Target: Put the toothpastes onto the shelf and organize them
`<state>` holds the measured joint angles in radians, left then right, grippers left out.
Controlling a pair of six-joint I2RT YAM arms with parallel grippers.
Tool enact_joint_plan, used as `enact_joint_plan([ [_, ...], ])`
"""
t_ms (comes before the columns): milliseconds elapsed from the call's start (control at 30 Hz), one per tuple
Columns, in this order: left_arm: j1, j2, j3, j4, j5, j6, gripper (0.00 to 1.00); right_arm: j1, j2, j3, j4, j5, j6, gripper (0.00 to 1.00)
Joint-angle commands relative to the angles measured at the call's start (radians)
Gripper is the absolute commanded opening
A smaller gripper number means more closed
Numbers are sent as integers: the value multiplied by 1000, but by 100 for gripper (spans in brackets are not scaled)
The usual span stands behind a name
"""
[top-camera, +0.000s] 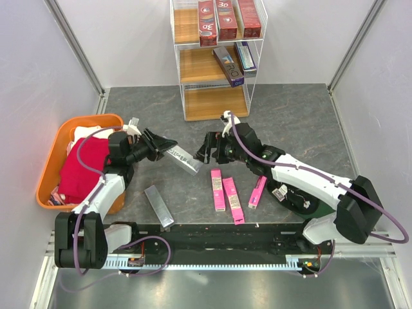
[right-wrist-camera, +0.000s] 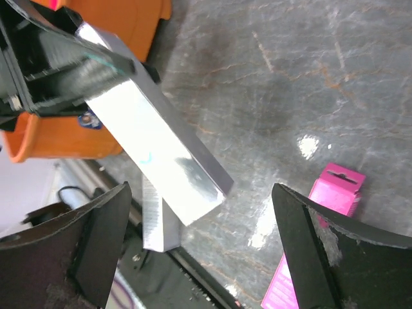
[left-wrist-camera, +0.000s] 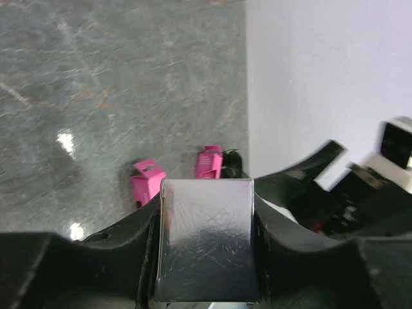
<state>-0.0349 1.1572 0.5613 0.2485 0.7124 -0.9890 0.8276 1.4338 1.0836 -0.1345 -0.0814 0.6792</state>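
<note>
So, where's the box rn? (Jo)

Silver box (top-camera: 185,161) looks raised off the table (top-camera: 296,129). The left gripper (top-camera: 168,147) is clamped on one end of it, and the wrist cam shows both fingers flush on its sides. The far end pokes out twd the right gripper (top-camera: 207,149). (Sam)

And the right one? (Jo)

Jaws spread wide. The box's free end sits btwn them w/o touching, so nothing's held there. (Sam)

OK, what can go wrong? (Jo)

Imo the hold is the weak spot. It's at the very end of a long box, so the box acts as a lever, and a quick swing could make it pivot or slide out. If the right closes off-centre, or the left lets go too soon, it prob drops near the pink boxes (top-camera: 233,199) and scatters them. (Sam)

Shelf? (Jo)

The shelf (top-camera: 212,103) is well apart, beyond both grippers. Red boxes (top-camera: 225,19) are on the top tier and dark boxes (top-camera: 228,66) on the mid tier, one of them lying askew. Going in w/ a skewed box could clip the wire frame or shove those. (Sam)

Anything else? (Jo)

A second silver box (top-camera: 159,206) lies near the left arm's base, beside the orange tub (top-camera: 84,120). A low elbow could sweep it. (Sam)
</note>
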Motion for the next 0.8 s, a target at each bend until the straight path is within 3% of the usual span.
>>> enact_joint_plan([
  [0,29,-8,17,205,104,-132,11,-30,-58,-79,186,-214,79,98],
  [433,67,-36,51,301,145,-266,11,-31,-145,-226,481,-346,184,98],
  [767,67,-60,26,406,180,-355,11,-41,-76,-235,452,-285,195,98],
])
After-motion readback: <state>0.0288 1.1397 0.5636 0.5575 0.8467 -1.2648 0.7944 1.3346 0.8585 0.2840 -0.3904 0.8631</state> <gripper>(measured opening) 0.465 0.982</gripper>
